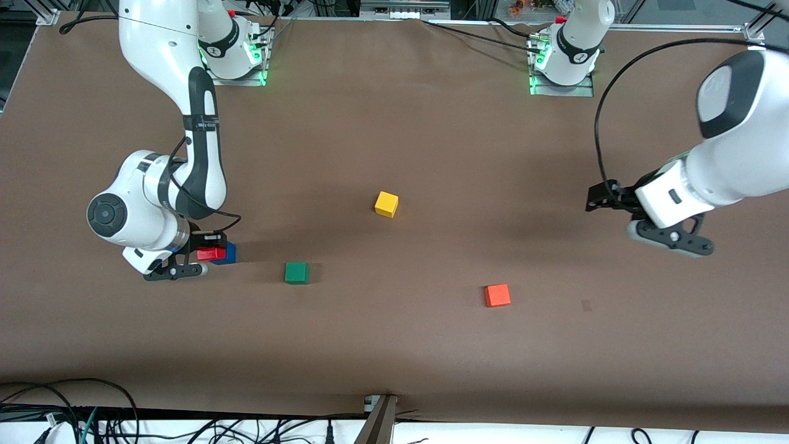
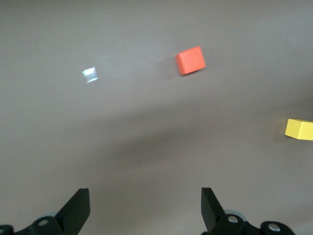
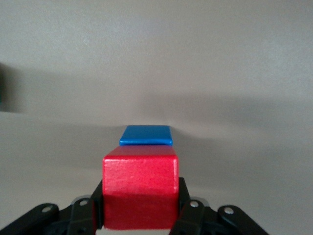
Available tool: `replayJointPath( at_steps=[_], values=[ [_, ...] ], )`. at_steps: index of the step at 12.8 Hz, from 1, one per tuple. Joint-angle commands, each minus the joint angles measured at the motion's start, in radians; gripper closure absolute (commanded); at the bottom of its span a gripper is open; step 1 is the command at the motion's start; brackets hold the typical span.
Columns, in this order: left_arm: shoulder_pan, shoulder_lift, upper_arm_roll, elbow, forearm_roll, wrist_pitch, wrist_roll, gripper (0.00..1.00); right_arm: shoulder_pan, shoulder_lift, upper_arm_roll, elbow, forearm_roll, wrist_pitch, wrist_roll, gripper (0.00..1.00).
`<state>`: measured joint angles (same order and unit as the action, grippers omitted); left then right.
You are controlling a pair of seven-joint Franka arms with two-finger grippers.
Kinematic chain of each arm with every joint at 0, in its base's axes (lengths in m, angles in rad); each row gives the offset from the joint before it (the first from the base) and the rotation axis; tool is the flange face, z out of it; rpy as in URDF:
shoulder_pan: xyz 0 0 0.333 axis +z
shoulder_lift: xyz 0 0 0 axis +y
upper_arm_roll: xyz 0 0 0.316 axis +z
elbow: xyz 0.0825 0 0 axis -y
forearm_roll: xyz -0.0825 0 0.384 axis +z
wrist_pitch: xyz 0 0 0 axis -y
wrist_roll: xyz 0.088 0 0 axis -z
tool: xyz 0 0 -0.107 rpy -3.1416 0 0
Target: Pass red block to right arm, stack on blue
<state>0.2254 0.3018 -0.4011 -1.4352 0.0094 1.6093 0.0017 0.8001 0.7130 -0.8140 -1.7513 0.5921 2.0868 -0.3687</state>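
Note:
My right gripper (image 1: 206,253) is shut on the deep-red block (image 1: 211,253), low over the brown table at the right arm's end. In the right wrist view the black fingers (image 3: 183,208) clamp both sides of the red block (image 3: 140,186). The blue cube (image 3: 146,135) sits on the table just past it, and the red block covers part of it. In the front view, the blue cube (image 1: 227,254) peeks out beside the red one. I cannot tell whether they touch. My left gripper (image 1: 669,237) hangs open and empty (image 2: 145,205) over the left arm's end of the table, moving.
A green cube (image 1: 296,272) lies close to the blue one, toward the table's middle. A yellow cube (image 1: 386,204) sits mid-table, and an orange-red cube (image 1: 497,295) lies nearer the front camera. The left wrist view shows the orange-red cube (image 2: 190,60) and the yellow cube (image 2: 299,129).

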Motion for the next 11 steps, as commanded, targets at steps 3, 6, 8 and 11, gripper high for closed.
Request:
replayJointPath(
  at_steps=[3, 6, 8, 11],
  values=[
    [-0.005, -0.018, 0.004, 0.116, 0.119, -0.175, -0.137, 0.00, 0.028, -0.023, -0.016, -0.047, -0.018, 0.025, -0.033, 0.95],
    [-0.047, -0.084, 0.078, 0.104, 0.109, -0.183, -0.149, 0.00, 0.028, -0.023, -0.016, -0.051, -0.018, 0.033, -0.033, 0.95],
    [-0.186, -0.154, 0.235, 0.024, 0.103, -0.140, -0.137, 0.00, 0.028, -0.021, -0.016, -0.053, -0.018, 0.035, -0.033, 0.94],
    [-0.264, -0.318, 0.332, -0.244, 0.083, 0.044, -0.153, 0.00, 0.028, -0.023, -0.016, -0.051, -0.018, 0.036, -0.030, 0.86]
  ],
)
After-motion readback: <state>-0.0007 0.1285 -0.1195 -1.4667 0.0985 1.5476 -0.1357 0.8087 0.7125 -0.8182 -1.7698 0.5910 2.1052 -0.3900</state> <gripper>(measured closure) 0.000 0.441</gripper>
